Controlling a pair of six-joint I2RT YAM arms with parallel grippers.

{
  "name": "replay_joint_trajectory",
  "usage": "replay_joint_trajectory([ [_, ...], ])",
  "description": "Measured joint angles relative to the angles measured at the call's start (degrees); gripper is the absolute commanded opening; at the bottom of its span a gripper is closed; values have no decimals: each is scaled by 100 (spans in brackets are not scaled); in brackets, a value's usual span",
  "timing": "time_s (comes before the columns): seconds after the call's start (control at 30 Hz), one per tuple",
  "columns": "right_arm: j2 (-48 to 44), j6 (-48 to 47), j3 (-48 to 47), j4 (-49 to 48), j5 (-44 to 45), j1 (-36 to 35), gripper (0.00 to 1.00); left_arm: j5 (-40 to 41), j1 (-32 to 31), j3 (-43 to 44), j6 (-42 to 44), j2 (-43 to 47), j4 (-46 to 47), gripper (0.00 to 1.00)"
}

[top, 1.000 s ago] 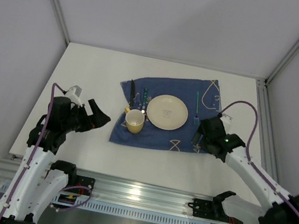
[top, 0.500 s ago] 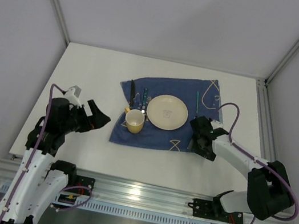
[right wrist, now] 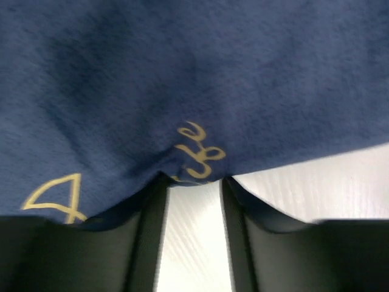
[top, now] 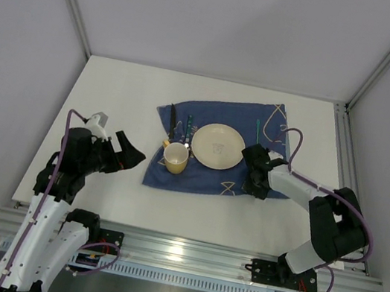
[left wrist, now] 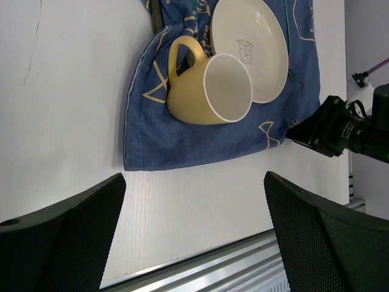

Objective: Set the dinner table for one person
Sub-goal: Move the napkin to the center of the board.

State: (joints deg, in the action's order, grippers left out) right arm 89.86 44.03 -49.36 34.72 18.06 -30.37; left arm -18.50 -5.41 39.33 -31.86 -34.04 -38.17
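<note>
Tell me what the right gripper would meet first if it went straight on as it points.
The blue cloth. Its edge lies right at the tips of the right gripper, bunched slightly between them. Whether the fingers would pass over or under it is unclear.

cloth (top: 196, 180): dark blue, pale drawings
plate (top: 218, 146): cream, I see it on cloth
mug (top: 175, 157): yellow, beside plate
fork (top: 257, 130): green, right of plate

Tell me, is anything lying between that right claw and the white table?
Yes. The near edge of the dark blue cloth lies on the dinner table at the fingertips of the right gripper, covering the tabletop ahead.
</note>
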Motion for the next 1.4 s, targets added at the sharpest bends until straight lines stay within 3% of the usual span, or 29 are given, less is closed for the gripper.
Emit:
replay_joint_trajectory([
  [0.07, 81, -9, -55, -96, -66, -2, 23, -11, -24, 0, 2, 0, 2, 99],
  [0.13, 144, -7, -94, -210, -111, -2, 12, -20, -52, 0, 4, 0, 7, 99],
  [0.17, 177, -9, -120, -238, -125, -2, 1, -20, -63, 0, 4, 2, 9, 99],
  [0.63, -109, 57, 118, -153, -4, 15, 0, -42, -122, 0, 44, 4, 35, 99],
  [1.07, -1912, 551, 531, 1598, -59, 48, 0, -127, -136, 0, 44, -9, 35, 99],
  [1.4, -2350, 588, 197, 2848, 0, 48, 0, -155, -136, 0, 44, -20, 33, 99],
])
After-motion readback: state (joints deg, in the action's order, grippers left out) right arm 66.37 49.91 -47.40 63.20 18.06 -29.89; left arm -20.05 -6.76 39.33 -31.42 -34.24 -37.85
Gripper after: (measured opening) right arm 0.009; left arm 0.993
